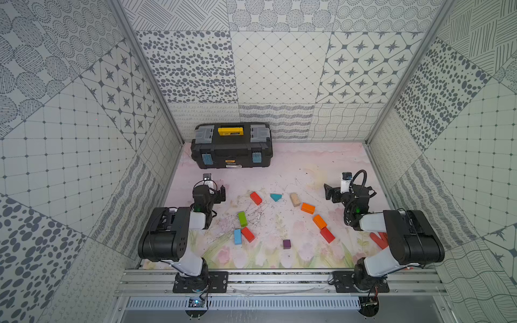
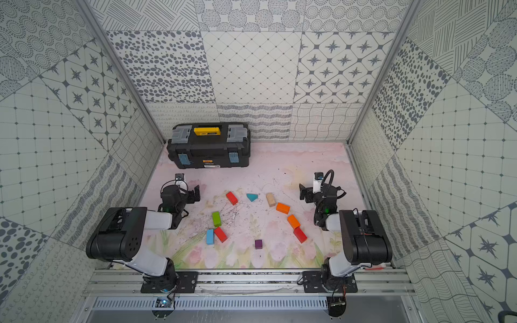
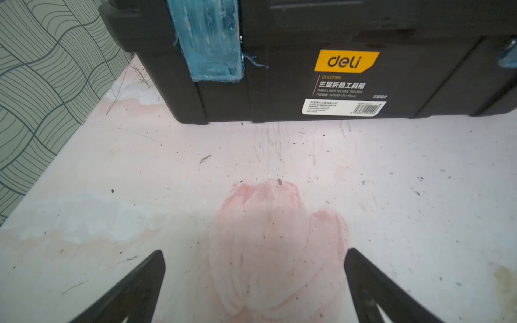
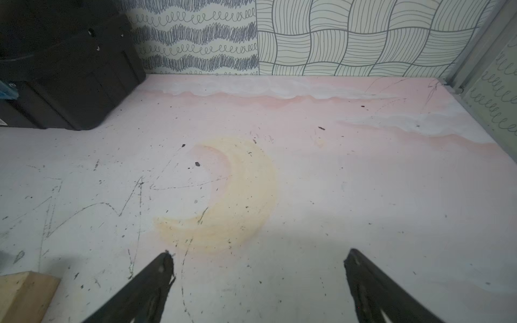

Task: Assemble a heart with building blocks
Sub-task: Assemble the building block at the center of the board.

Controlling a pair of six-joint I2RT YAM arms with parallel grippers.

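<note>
Now, room: we see patterned walls (image 1: 279, 70) closing three sides; bare mat (image 1: 307, 167) behind the blocks.
Obstacle: black toolbox (image 1: 232, 148) at the back-left wall.
Claws: left gripper (image 3: 253, 254) and right gripper (image 4: 258, 254) both wide, holding nothing.
Blocks: building blocks (image 1: 242, 218) in a gapped heart (image 1: 319, 221) outline mid-mat, between the two grippers.

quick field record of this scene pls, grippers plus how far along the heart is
left gripper: open, empty, facing the toolbox
right gripper: open, empty
building blocks: ten, loose on the mat, in a gappy heart shape
notch: teal triangle
tip: purple cube, apart from its neighbours
also there: red object, not a block, partly hidden by the right arm
</note>
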